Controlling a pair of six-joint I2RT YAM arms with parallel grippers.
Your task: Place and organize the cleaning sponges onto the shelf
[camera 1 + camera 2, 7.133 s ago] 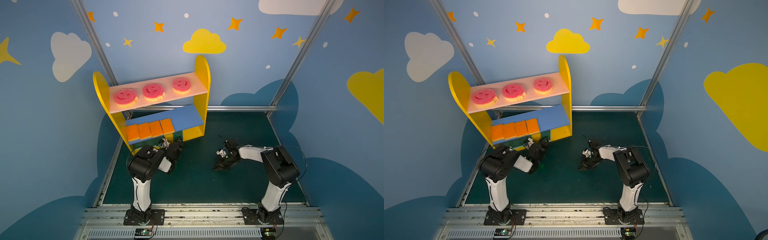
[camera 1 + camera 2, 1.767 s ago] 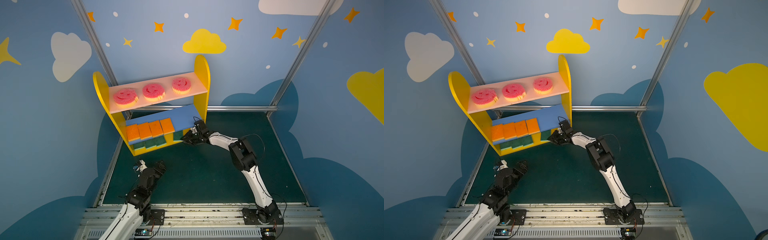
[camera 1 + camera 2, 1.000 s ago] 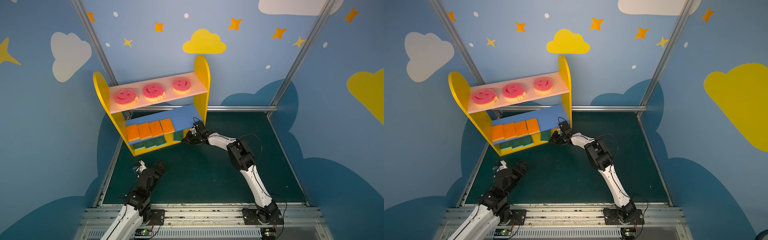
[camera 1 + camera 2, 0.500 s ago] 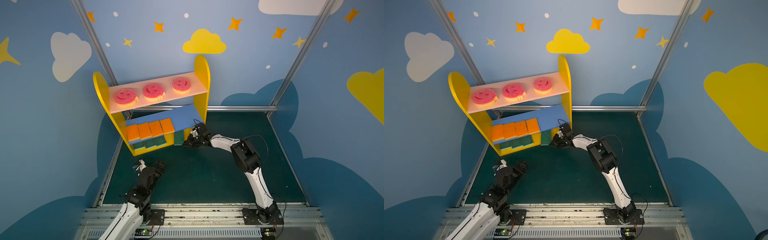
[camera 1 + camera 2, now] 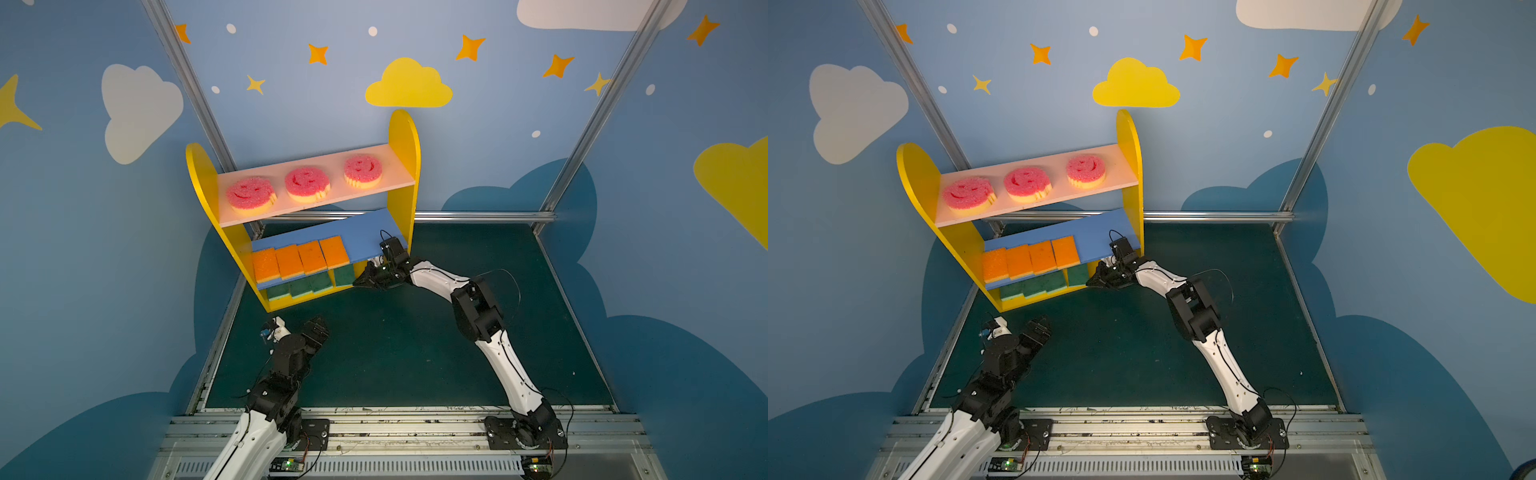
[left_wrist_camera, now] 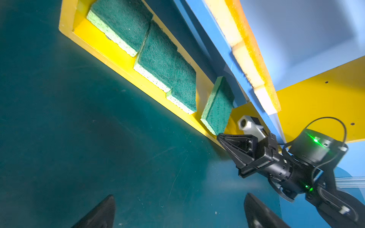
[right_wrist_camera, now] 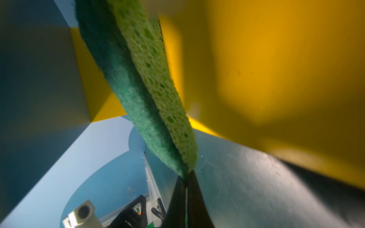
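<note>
The shelf (image 5: pixel 405 137) stands at the back left. Three pink smiley sponges (image 5: pixel 307 184) lie on its pink board, several orange ones (image 5: pixel 299 259) on the blue board, and three green ones (image 6: pixel 158 57) lie flat on the yellow base. A fourth green sponge (image 5: pixel 344 275) (image 6: pixel 217 106) stands on edge, tilted, near the base's middle, just right of the flat ones. My right gripper (image 5: pixel 358 283) (image 7: pixel 186 177) is shut on its lower corner, low over the mat. Near the front left, my left gripper (image 5: pixel 319 326) (image 6: pixel 179 197) hangs open and empty over the mat.
Dark green mat (image 5: pixel 395 353) spreads between both arms. The blue board's underside (image 7: pixel 29 79) sits close above the held sponge. A metal rail (image 5: pixel 478 216) runs along the back wall, another (image 5: pixel 220 332) along the left edge near the left arm.
The right gripper has slid the upright green sponge a little leftward along the base, closer to the flat green ones. The left arm has risen and opened its gripper wider.
</note>
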